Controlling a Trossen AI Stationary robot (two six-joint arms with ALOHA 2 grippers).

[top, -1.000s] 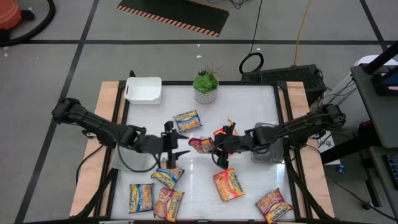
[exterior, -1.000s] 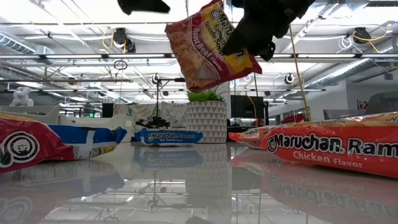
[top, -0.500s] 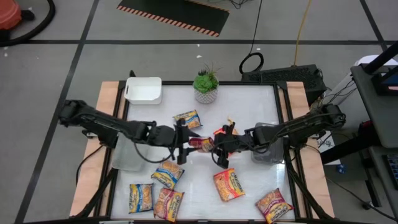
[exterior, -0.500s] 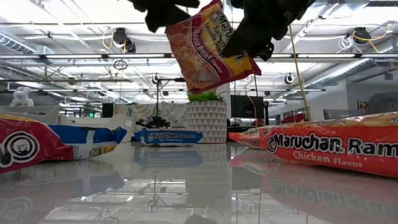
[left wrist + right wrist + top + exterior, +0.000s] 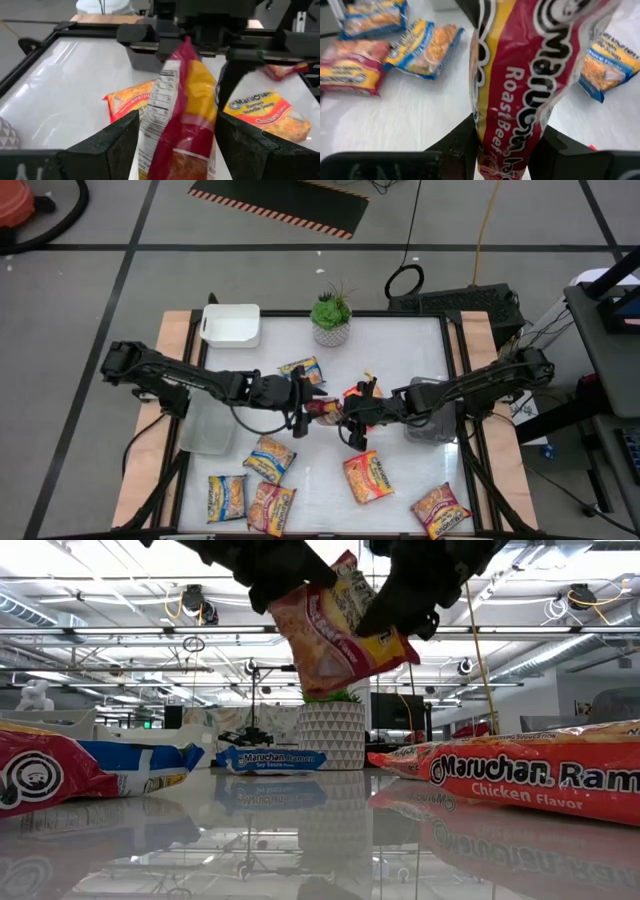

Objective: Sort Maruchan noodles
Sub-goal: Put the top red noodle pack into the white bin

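While the right gripper (image 5: 352,413) clamped the Roast Beef packet (image 5: 335,628), the left gripper's (image 5: 301,402) parted jaws straddled it; they should close before the right releases.

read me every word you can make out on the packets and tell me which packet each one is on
"Maruchan Ramen / Chicken Flavor": orange packet lying at the low view's right.
"Maruchan Ramen": blue packet beside the planter.
"Roast Beef": red packet held up by the right gripper.
Nutrition panel on its back: too small to read.

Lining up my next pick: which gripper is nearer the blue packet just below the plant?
Left. The left gripper sits right beside the blue packet; the right gripper, holding the roast beef packet, is farther off.
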